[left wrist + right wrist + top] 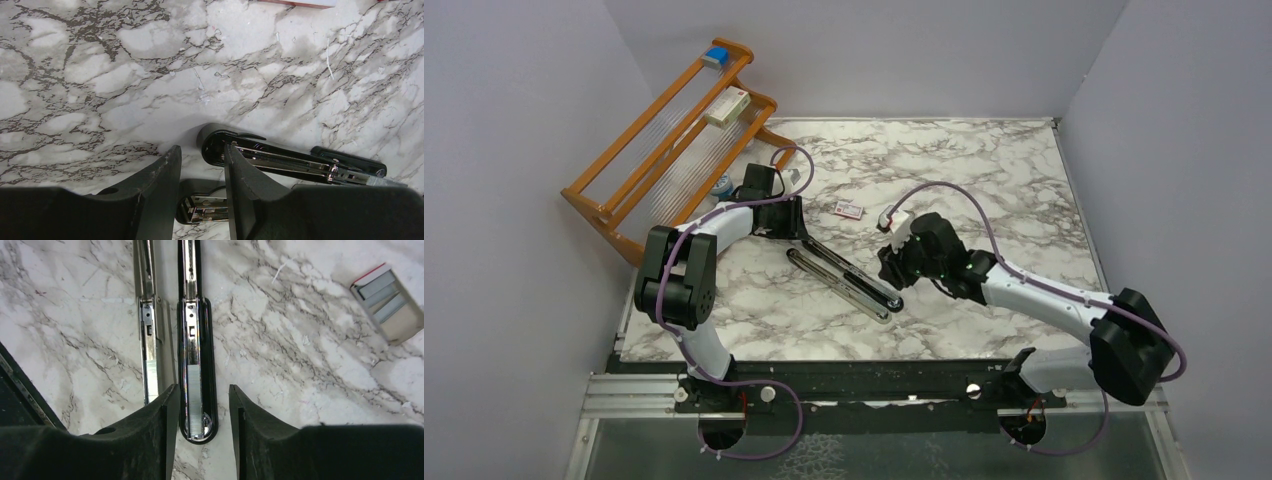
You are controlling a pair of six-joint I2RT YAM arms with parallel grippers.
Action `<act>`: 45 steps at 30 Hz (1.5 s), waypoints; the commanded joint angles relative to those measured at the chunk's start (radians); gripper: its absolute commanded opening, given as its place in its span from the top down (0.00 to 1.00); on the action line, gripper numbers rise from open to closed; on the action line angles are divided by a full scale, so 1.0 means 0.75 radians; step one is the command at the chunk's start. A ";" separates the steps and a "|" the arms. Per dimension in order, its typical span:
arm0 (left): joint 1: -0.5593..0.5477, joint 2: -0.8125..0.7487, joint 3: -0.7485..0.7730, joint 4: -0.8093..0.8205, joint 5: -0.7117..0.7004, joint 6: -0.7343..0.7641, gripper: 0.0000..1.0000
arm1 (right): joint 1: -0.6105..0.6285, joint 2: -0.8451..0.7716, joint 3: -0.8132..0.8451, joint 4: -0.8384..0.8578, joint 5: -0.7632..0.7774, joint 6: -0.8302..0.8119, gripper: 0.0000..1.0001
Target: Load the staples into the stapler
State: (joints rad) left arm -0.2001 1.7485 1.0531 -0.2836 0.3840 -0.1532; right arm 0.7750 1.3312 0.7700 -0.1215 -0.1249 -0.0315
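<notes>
Nearest: spread, empty right gripper (202, 390) astride the tip of the stapler (196, 340), opened flat on the table (984, 180), staples (194, 390) already in its channel. Farther: left gripper (201, 150) part open at the cover end. Remaining, apparently: closing.

Robot arms: two, a left arm (686, 275) and a right arm (1044, 295).
Claws: two, the left claw (200, 150) and the right claw (202, 387), each with two dark fingers.
Staplers (854, 272): two, one black and one grey, each opened flat, lying side by side.
Staple tray (389, 304): one, white and red.
Staple strips: one staple strip (194, 390) in each stapler; those in the tray are too small to count.
Wooden rack (574, 196): one.
Boxes on the rack: two, one blue box (716, 56) and one white-and-red box (727, 107).
Table (984, 170): one, marbled.
</notes>
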 commanded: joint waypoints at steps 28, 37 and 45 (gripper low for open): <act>0.004 -0.462 -0.106 0.077 -0.086 -0.209 0.41 | 0.164 0.057 -0.073 0.105 -0.151 -0.067 0.44; 0.005 -0.564 -0.208 0.042 -0.118 -0.231 0.40 | 0.179 0.116 -0.050 0.077 -0.057 -0.020 0.47; 0.005 -0.611 -0.230 0.022 -0.128 -0.231 0.40 | 0.183 0.180 0.000 0.001 -0.081 0.016 0.50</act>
State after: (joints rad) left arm -0.2001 1.3300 0.8909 -0.2642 0.3111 -0.3180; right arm 0.9043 1.4498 0.7422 -0.0742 -0.2138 -0.0498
